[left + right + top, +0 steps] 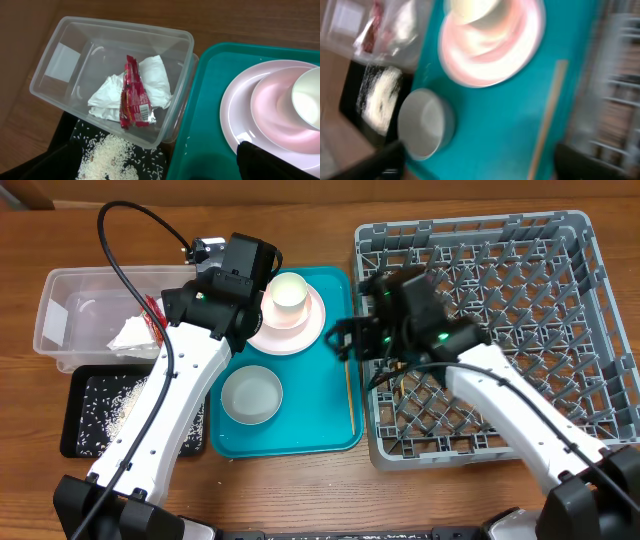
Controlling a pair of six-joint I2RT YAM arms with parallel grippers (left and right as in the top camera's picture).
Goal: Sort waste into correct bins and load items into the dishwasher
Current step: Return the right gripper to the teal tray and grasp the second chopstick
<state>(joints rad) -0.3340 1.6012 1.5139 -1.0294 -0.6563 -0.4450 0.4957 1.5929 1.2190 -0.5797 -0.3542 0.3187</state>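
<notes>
The grey dish rack point(520, 280) fills the 3 o'clock side of the table. The teal tray point(310, 405) lies at the centre. On it, a pale pink plate point(312, 325) sits at 12 o'clock with a cream cup point(288, 292) standing on it. A pale round bowl point(250, 395) rests at 8 o'clock. Along the 3 o'clock edge lies a thin wooden stick point(547, 120), probably the chopsticks, though the right wrist view is blurred.

At 10 o'clock the clear tub point(120, 25) holds the red wrapper point(134, 92) lying on the white napkin point(155, 75). The black tray point(75, 405) at 8 o'clock carries the rice grains point(112, 155).

The left end effector point(245, 270) hangs released near the plate's 9 o'clock rim, grasping nothing. The right end effector point(485, 161) is spread wide over the tray's 3 o'clock side, empty.
</notes>
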